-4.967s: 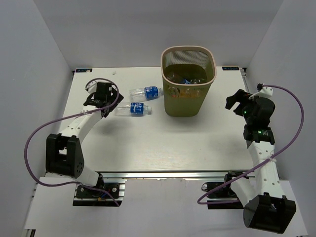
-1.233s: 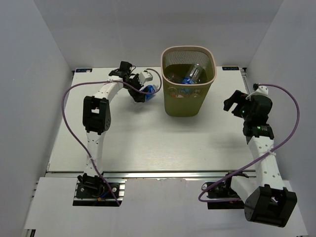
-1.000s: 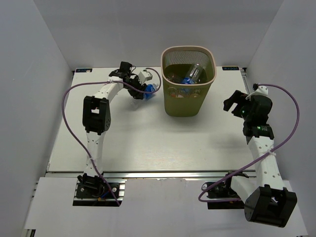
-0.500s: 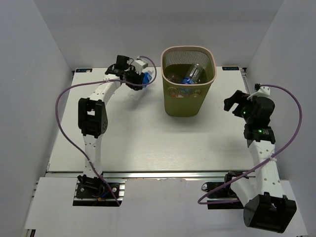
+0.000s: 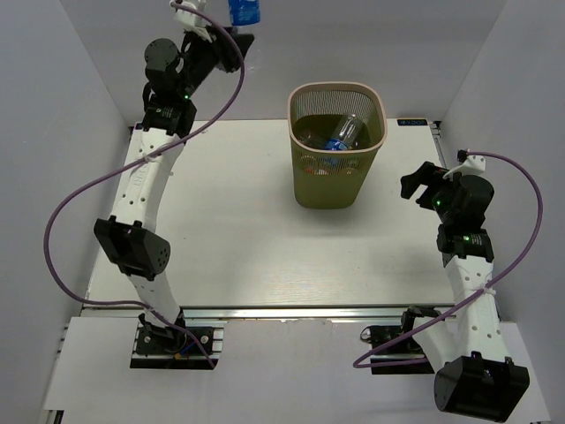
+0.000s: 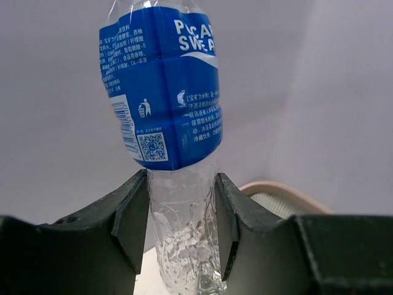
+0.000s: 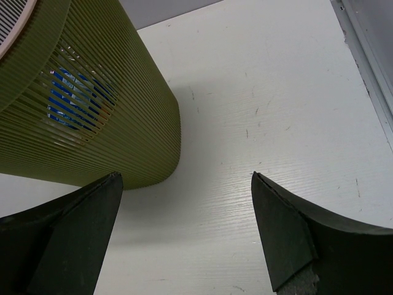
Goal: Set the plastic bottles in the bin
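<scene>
My left gripper [image 5: 237, 28] is raised high above the table's back left, shut on a clear plastic bottle [image 5: 244, 10] with a blue label. In the left wrist view the bottle [image 6: 163, 92] stands up between both fingers [image 6: 132, 218], gripped at its clear lower part by the left gripper [image 6: 181, 227]. The olive-tan mesh bin [image 5: 336, 183] stands at the back centre with bottles [image 5: 342, 132] lying inside. The bin's rim [image 6: 279, 189] shows low and to the right of the held bottle. My right gripper [image 5: 420, 182] hovers open to the right of the bin [image 7: 92, 117], nothing between the fingers of the right gripper [image 7: 184, 179].
White enclosure walls [image 5: 79, 79] close in the left, back and right. A metal rail [image 5: 291, 311] runs along the table's near edge. Purple cables [image 5: 66, 221] loop off both arms. The table's right edge strip [image 7: 368, 67] shows in the right wrist view.
The left arm has lifted the blue-labelled bottle from the table left of the bin to high above the back left. The right arm has barely moved.
</scene>
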Motion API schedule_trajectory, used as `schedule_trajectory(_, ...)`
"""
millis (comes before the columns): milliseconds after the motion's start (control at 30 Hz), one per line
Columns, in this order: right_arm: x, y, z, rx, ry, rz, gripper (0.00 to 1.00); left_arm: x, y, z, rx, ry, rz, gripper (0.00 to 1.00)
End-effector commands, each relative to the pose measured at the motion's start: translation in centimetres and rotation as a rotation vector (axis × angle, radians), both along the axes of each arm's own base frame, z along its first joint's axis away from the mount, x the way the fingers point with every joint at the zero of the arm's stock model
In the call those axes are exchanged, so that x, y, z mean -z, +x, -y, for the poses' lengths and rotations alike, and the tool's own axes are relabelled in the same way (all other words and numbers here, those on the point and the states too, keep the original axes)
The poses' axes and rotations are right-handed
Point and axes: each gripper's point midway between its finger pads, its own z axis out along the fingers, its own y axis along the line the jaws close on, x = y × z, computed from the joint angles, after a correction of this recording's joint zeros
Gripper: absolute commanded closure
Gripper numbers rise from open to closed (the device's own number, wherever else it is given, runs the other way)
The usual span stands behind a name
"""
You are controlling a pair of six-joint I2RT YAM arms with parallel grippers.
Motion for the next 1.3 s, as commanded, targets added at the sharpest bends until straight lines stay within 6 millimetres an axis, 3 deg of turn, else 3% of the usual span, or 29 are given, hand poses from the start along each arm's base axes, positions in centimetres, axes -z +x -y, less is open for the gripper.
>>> schedule_trajectory(0,-2.0,0.1,0.1,-0.001,-0.009,0.063,0.11,-0.5,-2.0,5.7,0.264,-0.071,-0.014,0.9)
schedule_trajectory(100,-2.0,0.1,0.1,-0.001,-0.014,0.063,0.11,0.5,-3.9,11.0,0.347,-0.02,-0.006,0.89)
schedule_trajectory(267,-2.1,0.1,0.2,0.001,-0.021,0.065,0.11,2.8,-5.5,14.9,0.371,0.099,0.003,0.85)
schedule_trajectory(333,-1.9,0.1,0.2,0.0,-0.022,0.062,0.11,3.4,-5.6,15.1,0.384,0.106,-0.008,0.8)
schedule_trajectory(467,-1.9,0.1,0.2,-0.002,-0.019,0.059,0.11,4.5,-4.7,15.1,0.35,0.108,-0.041,0.35)
schedule_trajectory(500,-1.9,0.1,0.1,-0.007,-0.021,0.056,0.11,4.5,-4.4,15.1,0.342,0.116,-0.036,0.12)
schedule_trajectory(567,-1.9,0.1,0.1,-0.008,-0.021,0.059,0.11,4.4,-4.4,15.0,0.334,0.12,-0.042,0.08)
schedule_trajectory(600,-2.0,0.0,0.1,-0.006,-0.021,0.062,0.11,4.3,-4.4,14.9,0.33,0.126,-0.036,0.02)
schedule_trajectory(867,-2.0,-0.1,0.5,0.017,-0.023,0.061,0.11,1.7,-5.2,12.9,0.246,0.098,-0.006,0.02)
schedule_trajectory(933,-2.0,-0.2,1.0,0.048,-0.027,0.058,0.11,0.3,-4.6,10.2,0.094,0.051,-0.025,0.02)
schedule_trajectory(967,-2.0,-0.2,1.1,0.057,-0.026,0.056,0.11,1.9,-3.9,9.1,0.031,0.053,-0.08,0.02)
schedule_trajectory(1000,-2.3,-0.3,1.4,0.076,-0.027,0.066,0.11,2.5,-2.8,6.3,-0.07,0.017,-0.125,0.02)
schedule_trajectory(1033,-2.4,-0.4,1.5,0.081,-0.029,0.071,0.11,1.2,-3.9,4.1,-0.104,-0.02,-0.124,0.02)
schedule_trajectory(1067,-2.6,-0.5,1.5,0.088,-0.025,0.078,0.11,5.0,-3.0,2.3,-0.149,-0.023,-0.215,0.02)
schedule_trajectory(1100,-2.7,-0.6,1.9,0.111,-0.023,0.083,0.11,6.3,-2.2,-1.9,-0.223,-0.113,-0.287,0.02)
schedule_trajectory(1133,-2.8,-0.7,2.0,0.121,-0.023,0.088,0.11,7.6,-2.4,-4.2,-0.263,-0.154,-0.329,0.02)
schedule_trajectory(1167,-2.9,-0.7,2.1,0.127,-0.018,0.095,0.11,10.8,-3.6,-7.2,-0.332,-0.185,-0.409,0.02)
schedule_trajectory(1200,-3.0,-0.8,2.2,0.139,-0.013,0.098,0.11,12.4,-3.9,-11.3,-0.475,-0.255,-0.447,0.02)
schedule_trajectory(1267,-3.0,-0.9,2.9,0.182,-0.01,0.094,0.11,16.2,-6.0,-14.4,-0.618,-0.264,-0.519,0.02)
